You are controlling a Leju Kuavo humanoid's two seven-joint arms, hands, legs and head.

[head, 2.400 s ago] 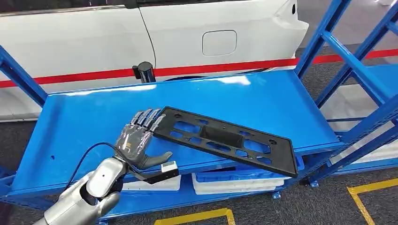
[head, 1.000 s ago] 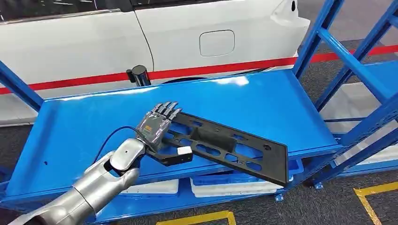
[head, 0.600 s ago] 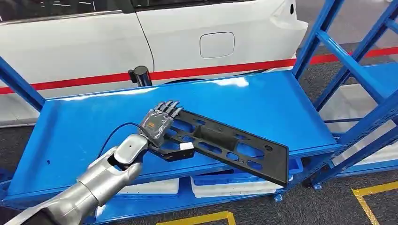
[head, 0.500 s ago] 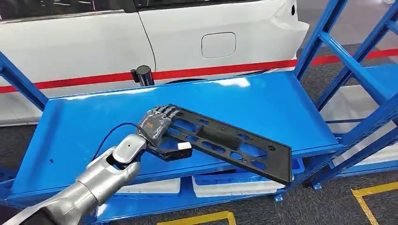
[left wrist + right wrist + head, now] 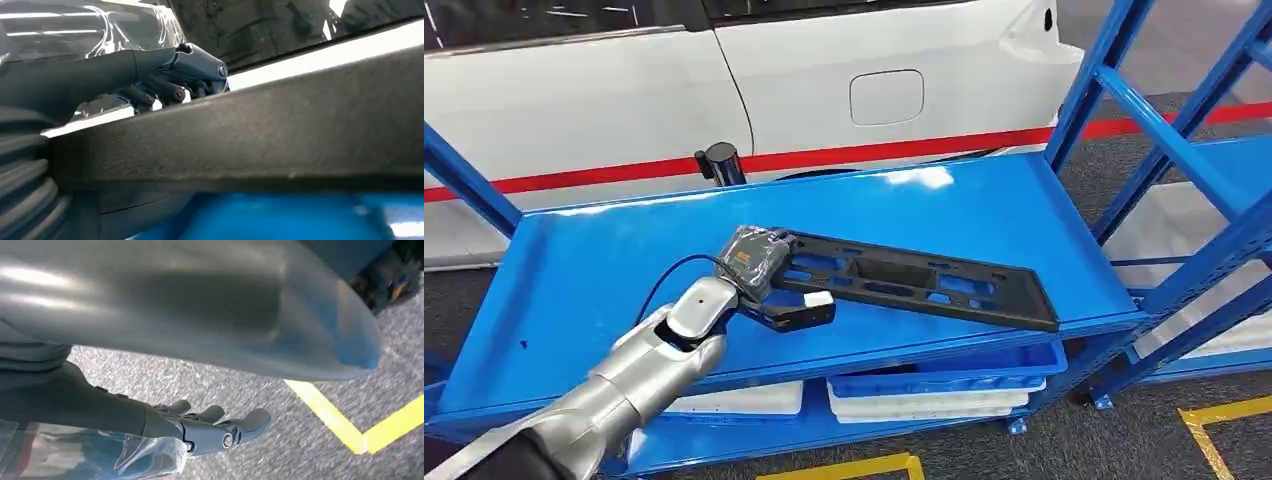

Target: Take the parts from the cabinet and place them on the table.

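Note:
A long black plastic part (image 5: 904, 280) with several cut-outs lies across the blue cabinet shelf (image 5: 594, 270), its right end near the shelf's front edge. My left hand (image 5: 749, 262) grips the part's left end, fingers curled over its far edge. In the left wrist view the part (image 5: 260, 135) is a dark bar running across, with my left hand (image 5: 150, 70) wrapped over it from behind and the fingertips (image 5: 200, 62) above its edge. My right hand (image 5: 200, 432) hangs over grey floor, fingers apart and holding nothing.
A white car (image 5: 824, 80) with a red stripe stands behind the cabinet, beside a black post (image 5: 722, 162). Blue uprights (image 5: 1164, 130) rise at the right. Blue and white bins (image 5: 934, 395) sit on the lower shelf. Yellow tape (image 5: 1224, 410) marks the floor.
My left hand reached onto the part's left end and curled its fingers over it. The part's right end has swung back from overhanging the shelf front to lying along the shelf.

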